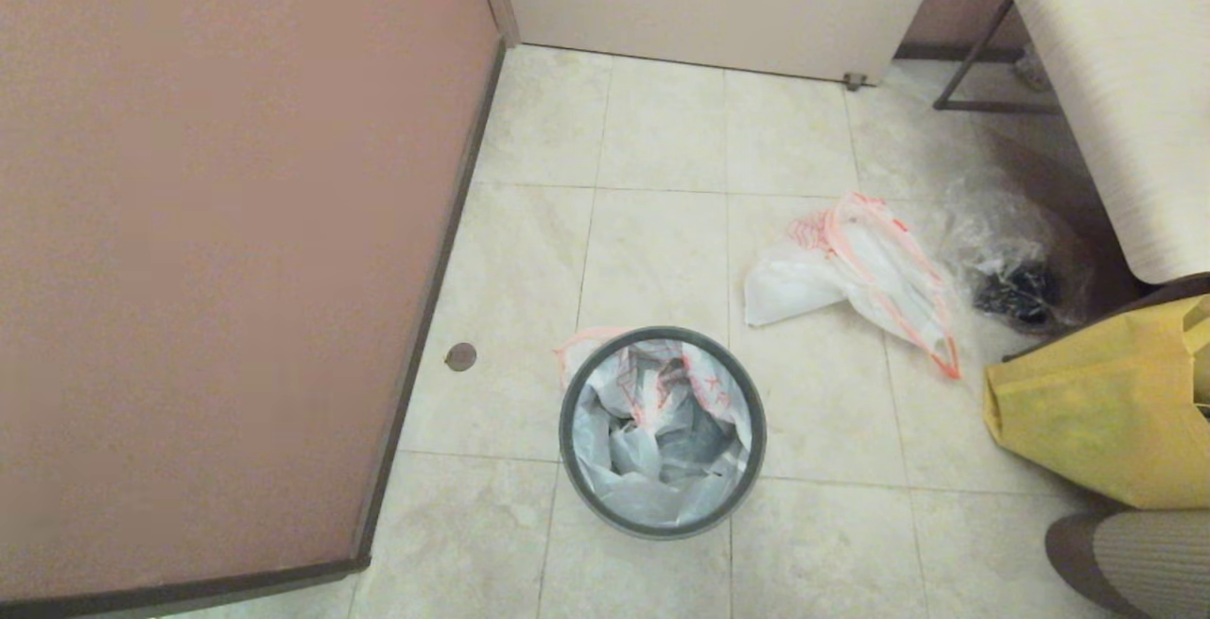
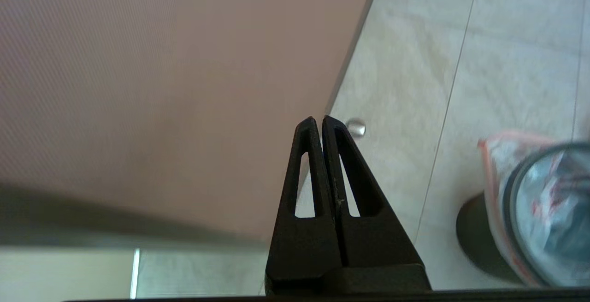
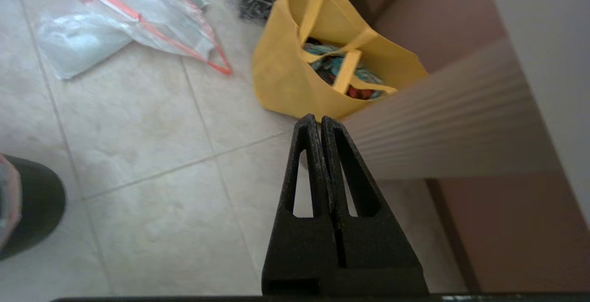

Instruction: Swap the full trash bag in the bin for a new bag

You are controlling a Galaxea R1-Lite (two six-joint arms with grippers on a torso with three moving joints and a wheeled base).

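Beside both empty, pinched-shut grippers: bin lined, other bag out on the tiles
Nearest the left gripper (image 2: 319, 118), just off to its side, stands the bin (image 1: 662, 524) with a printed white bag (image 1: 652, 439) inside; ahead of the right gripper (image 3: 319, 116) sits the yellow bag (image 3: 281, 76), and farther on the orange-edged white bag (image 1: 860, 269) lies flat. Risk: thin film may slip or tear, and the light bin could tip if tugged
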